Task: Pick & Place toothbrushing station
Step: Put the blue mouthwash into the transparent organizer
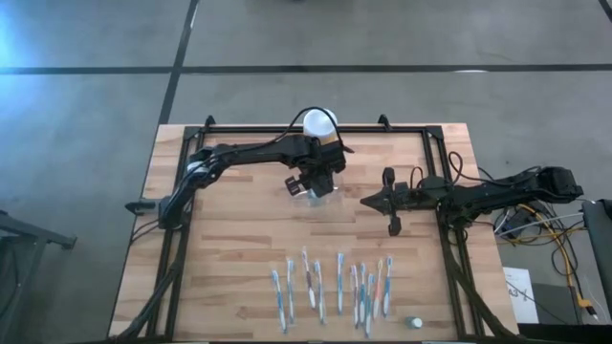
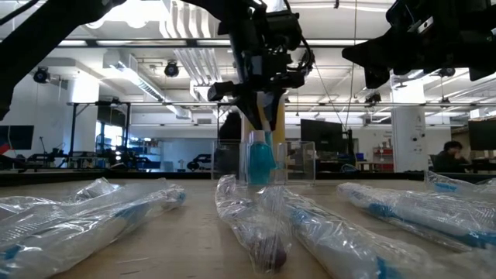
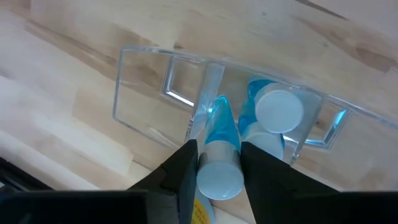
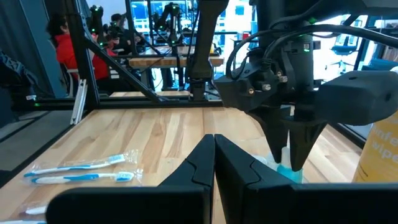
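Wooden desk (image 1: pixel 239 229) at frame centre: the left gripper (image 3: pixel 219 163) hangs over the clear toothbrushing station (image 3: pixel 143 93), fingers slightly parted around a blue tube (image 3: pixel 219 134) standing inside it. At right, the right gripper (image 1: pixel 368 202) hovers, fingers closed and empty.

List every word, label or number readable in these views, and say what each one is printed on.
"infe" over "wipe": partial white letters on the yellow jar, cut off by the picture's edge in the right wrist view.
Yellow label between the left gripper's fingers: dark marks, too blurred to read.
Wrapped toothbrushes: any print too small to read.
Nothing else is legible.
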Available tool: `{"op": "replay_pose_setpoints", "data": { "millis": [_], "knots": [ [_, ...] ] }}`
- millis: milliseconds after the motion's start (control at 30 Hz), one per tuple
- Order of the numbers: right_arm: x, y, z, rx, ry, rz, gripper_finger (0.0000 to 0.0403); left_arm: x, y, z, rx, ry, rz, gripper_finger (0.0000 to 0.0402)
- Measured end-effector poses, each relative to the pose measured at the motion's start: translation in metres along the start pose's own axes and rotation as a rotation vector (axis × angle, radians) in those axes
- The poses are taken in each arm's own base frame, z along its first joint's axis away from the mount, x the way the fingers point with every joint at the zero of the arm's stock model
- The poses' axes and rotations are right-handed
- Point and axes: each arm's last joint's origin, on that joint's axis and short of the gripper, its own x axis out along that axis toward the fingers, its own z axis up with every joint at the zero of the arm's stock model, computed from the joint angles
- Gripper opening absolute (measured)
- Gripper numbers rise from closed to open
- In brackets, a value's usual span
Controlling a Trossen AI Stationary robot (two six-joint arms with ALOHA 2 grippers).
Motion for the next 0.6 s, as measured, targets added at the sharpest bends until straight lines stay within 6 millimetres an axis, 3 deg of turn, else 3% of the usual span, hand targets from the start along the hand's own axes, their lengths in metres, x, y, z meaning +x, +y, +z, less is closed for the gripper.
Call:
{"op": "replay_pose_setpoints", "data": {
  "millis": [600],
  "knots": [
    [0.000, 0.000, 0.000, 0.000, 0.000, 0.005, 0.0008, 0.001, 0.005, -0.017, -0.209, -0.100, -0.018, 0.0122]
  ]
}}
